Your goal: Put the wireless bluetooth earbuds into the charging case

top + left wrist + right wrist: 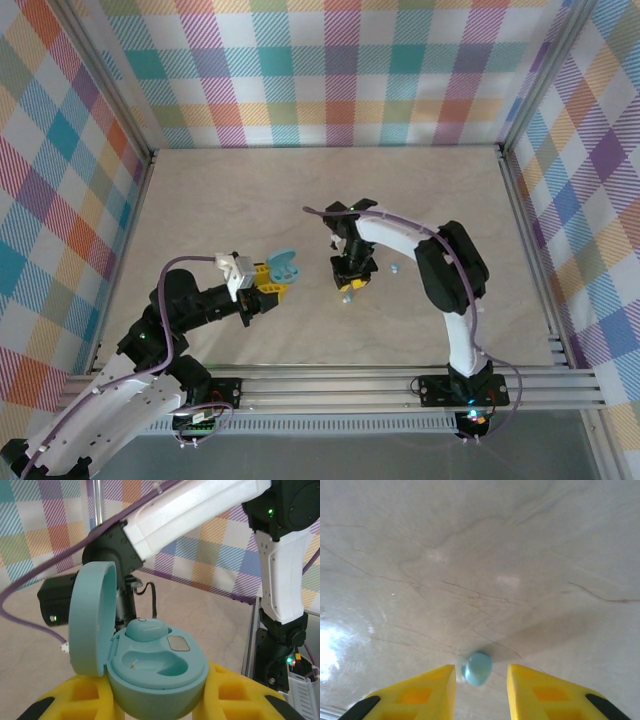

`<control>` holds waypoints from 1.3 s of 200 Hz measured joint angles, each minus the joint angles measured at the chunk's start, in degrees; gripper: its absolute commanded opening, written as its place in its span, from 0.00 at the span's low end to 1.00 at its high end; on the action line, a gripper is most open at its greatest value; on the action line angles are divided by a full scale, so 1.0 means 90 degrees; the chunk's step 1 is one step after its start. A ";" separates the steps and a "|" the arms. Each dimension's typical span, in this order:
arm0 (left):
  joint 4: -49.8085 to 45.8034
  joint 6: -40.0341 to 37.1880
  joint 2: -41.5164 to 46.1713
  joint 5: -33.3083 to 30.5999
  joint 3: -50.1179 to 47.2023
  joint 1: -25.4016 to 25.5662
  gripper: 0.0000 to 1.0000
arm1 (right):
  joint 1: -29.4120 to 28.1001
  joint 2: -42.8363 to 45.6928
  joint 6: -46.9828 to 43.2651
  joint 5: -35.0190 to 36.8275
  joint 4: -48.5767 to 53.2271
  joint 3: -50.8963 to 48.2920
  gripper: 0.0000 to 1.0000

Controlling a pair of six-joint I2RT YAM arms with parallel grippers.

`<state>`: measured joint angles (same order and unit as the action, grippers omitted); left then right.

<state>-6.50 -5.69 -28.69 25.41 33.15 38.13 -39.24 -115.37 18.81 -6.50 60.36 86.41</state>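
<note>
1. Top external view: the left gripper (270, 283) holds a light blue, pebble-shaped charging case (284, 264) above the pale marbled worktop (250, 190). It sits left of centre, closer to the near edge than the far one.
2. Left wrist view: the yellow fingers (65, 700) are pressed against the charging case's base on both sides. Its lid (90, 620) stands open on the left. One pale blue-grey rounded earbud (145, 629) sits in the rear socket, and the front socket (160, 665) is empty.
3. The right gripper (350, 283) points down at the worktop near its centre, to the right of the charging case.
4. Right wrist view: a second pale blue earbud (476, 668) lies on the worktop between the spread yellow fingers (427, 687). There is a gap on each side, wider on the right, so nothing is pinched yet.
5. This earbud looks almost round, with its slightly longer side across the closing line. Squeezing straight in should catch it, though I would shift a little leftward first. The right arm is clearly the nearer one.
6. A small pale speck (396, 268) lies further right, probably another earbud.
</note>
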 measured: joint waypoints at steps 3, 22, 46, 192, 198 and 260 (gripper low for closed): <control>-0.0002 -0.0005 -0.0022 0.0000 0.0012 0.0000 0.00 | 0.0019 0.0100 0.0032 0.0007 -0.0044 -0.0034 0.35; 0.0029 -0.0022 -0.0197 0.0002 0.0097 0.0000 0.00 | 0.0129 0.0940 0.0228 0.0049 -0.0330 -0.0413 0.34; 0.0148 -0.0017 -0.0437 0.0066 0.0129 0.0000 0.00 | 0.0279 0.2193 0.0821 -0.0058 -0.1270 -0.1418 0.29; 0.1722 0.0104 -0.1566 0.0449 0.0134 0.0005 0.00 | -0.0636 0.2960 0.4889 0.0457 -0.5117 -0.4864 0.28; 0.1719 0.0102 -0.1503 0.0449 0.0134 0.0005 0.00 | -0.0639 0.2902 0.4932 0.0454 -0.5173 -0.4864 0.28; 0.1545 0.0078 -0.1350 0.0454 0.0134 0.0005 0.00 | -0.0639 0.2817 0.5054 0.0437 -0.5248 -0.4813 0.28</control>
<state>7.40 -4.99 -40.84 29.50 34.35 38.17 -44.99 -90.02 64.29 -2.57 13.13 43.09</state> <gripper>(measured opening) 0.286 0.280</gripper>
